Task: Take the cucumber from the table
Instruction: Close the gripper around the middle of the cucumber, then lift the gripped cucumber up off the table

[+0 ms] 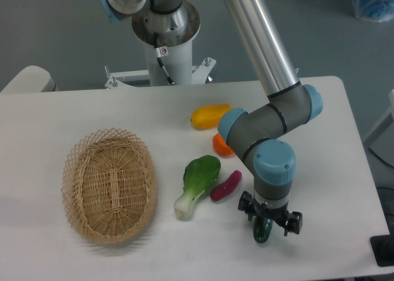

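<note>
While everything sits on the table (74, 114), places are given relative to the cucumber:
Wicker basket (109, 183): far left.
Bok choy (198, 183): left, stalk end toward the front edge.
Eggplant (226, 185): just left, slightly behind.
Cucumber (263, 229): near the front edge, mostly hidden; long axis seemingly front to back.
Gripper (269, 217): directly over it, fingers open; not grasping it.
</note>
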